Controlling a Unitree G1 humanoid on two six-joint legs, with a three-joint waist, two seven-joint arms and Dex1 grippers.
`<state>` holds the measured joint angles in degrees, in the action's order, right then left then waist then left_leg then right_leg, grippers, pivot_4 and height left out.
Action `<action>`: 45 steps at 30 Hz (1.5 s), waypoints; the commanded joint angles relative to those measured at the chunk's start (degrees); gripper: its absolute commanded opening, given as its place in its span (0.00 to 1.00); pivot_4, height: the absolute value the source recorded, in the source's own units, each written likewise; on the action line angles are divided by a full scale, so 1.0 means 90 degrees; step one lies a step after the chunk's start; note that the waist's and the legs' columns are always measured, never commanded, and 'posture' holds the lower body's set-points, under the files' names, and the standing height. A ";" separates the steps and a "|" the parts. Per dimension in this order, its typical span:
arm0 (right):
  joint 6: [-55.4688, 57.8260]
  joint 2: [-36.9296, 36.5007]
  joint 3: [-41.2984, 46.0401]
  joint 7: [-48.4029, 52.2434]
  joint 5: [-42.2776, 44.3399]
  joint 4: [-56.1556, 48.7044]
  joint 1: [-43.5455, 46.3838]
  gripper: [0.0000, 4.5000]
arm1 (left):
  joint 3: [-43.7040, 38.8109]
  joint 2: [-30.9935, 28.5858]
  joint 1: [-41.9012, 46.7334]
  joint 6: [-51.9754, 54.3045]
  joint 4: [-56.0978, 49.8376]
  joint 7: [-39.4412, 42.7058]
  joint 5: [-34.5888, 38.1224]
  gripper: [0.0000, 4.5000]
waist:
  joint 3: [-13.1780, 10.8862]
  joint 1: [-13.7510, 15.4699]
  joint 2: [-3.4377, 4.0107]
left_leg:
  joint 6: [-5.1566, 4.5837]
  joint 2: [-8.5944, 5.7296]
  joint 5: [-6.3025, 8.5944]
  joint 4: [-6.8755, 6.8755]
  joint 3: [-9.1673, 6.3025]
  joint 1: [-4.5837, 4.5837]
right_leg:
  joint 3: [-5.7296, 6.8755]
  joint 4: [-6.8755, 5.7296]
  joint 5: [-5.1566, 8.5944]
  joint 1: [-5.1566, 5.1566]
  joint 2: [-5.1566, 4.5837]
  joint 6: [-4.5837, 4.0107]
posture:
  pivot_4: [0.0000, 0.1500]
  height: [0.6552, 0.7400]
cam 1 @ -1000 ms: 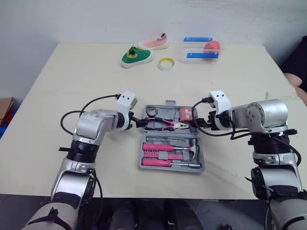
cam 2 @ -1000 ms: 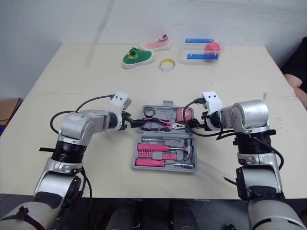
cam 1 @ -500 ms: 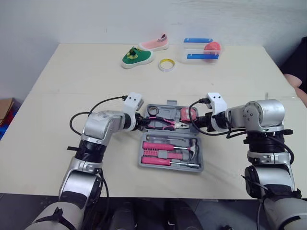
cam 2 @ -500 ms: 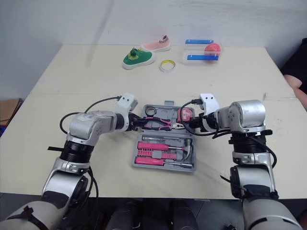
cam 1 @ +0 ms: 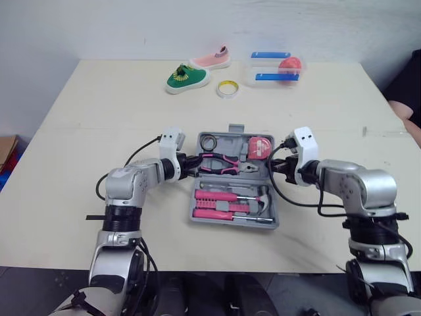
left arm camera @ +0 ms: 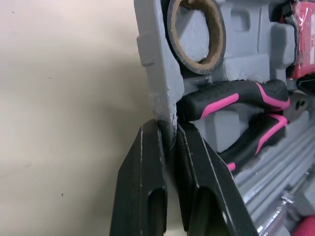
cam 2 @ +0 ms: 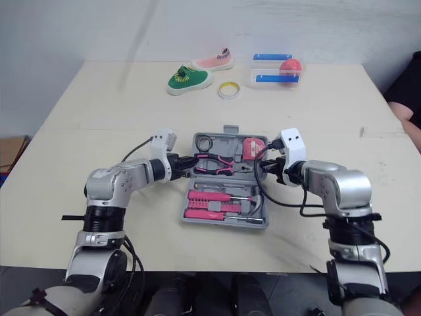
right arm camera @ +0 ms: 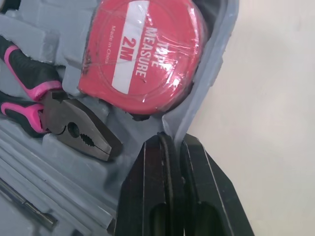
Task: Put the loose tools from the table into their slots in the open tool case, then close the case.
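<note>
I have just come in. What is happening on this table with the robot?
The robot is working on a grey tool case that lies open on the table. Its left gripper pinches the rim of the far half beside the pliers. Its right gripper pinches the opposite rim beside the red tape measure. The screwdrivers and hammer sit in their slots. The case is not yet closed, so that seems the remaining step.

Grey tool case (left arm camera: pixel 149 54); pink-black pliers (cam 1: pixel 223 162); red tape measure (right arm camera: pixel 142 54); green shoe (cam 1: pixel 187 78).
</note>
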<state>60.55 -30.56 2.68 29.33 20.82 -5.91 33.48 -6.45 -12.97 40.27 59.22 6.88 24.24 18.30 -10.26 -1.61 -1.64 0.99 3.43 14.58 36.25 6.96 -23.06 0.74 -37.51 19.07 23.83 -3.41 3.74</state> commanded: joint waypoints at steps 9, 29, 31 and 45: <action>-0.6475 -0.0798 -0.0422 -0.0080 -0.2193 -0.0007 -0.2158 0.00 | 0.0916 -0.1199 -0.1660 -0.6029 -0.0147 0.1319 -0.1249 0.00 | -0.0001 -0.0002 -0.0001 | 0.0000 0.0003 0.0002 -0.0010 0.0011 0.0038 | -0.0007 0.0012 0.0000 -0.0032 0.0002 0.0000 | 1.00 1.00; -1.0847 -0.1673 0.0074 -0.2333 -0.5123 0.1049 -0.4135 0.79 | 0.0829 -0.2867 -0.3229 -1.0193 0.0898 0.1687 -0.1895 0.83 | -0.0003 -0.0038 -0.0012 | -0.0019 0.0014 0.0026 -0.0023 0.0069 0.0089 | -0.0059 0.0012 0.0004 -0.0051 0.0003 -0.0005 | 1.00 1.00; -1.0862 -0.1761 0.0215 -0.2351 -0.5114 0.1008 -0.4386 0.95 | 0.0658 -0.3061 -0.3502 -0.9846 0.0778 0.1913 -0.1512 0.83 | -0.0003 -0.0084 -0.0012 | -0.0009 0.0025 0.0031 -0.0034 0.0089 0.0108 | -0.0079 0.0011 0.0008 -0.0051 0.0015 -0.0012 | 1.00 1.00; -0.6940 -0.1902 0.1003 0.0779 0.0348 -0.0983 -0.5834 0.35 | 0.0089 -0.3190 -0.3200 -0.6517 -0.0453 0.2967 0.0387 0.45 | -0.0008 -0.0110 -0.0021 | -0.0032 0.0031 0.0054 -0.0022 0.0062 0.0116 | -0.0062 0.0006 0.0012 -0.0078 0.0021 -0.0015 | 1.00 1.00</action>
<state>-11.01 -45.19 10.39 32.75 17.27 -9.84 -17.17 -6.15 -42.05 10.21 -2.07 4.97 50.35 20.54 -10.33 -2.59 -1.84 0.73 3.73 15.08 36.04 7.53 -22.01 0.17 -37.45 19.18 23.13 -3.21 3.60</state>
